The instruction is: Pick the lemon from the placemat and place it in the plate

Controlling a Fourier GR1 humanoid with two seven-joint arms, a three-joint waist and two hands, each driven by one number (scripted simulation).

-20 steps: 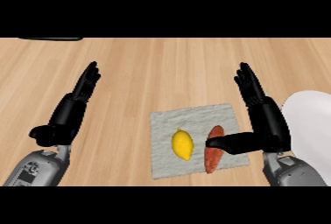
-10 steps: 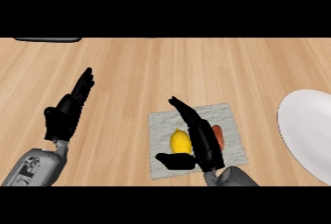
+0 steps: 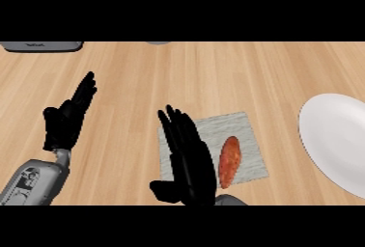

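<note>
Looking down at the pale grey cloth placemat, I see my black right hand laid across its left part, fingers straight and held together, thumb out to the left. I can't see the lemon; the hand covers that side of the placemat. Just right of the hand, an orange-red elongated vegetable lies on the placemat. Well right of the placemat sits the round white plate. Left of the placemat my black left hand rests, fingers straight and together.
</note>
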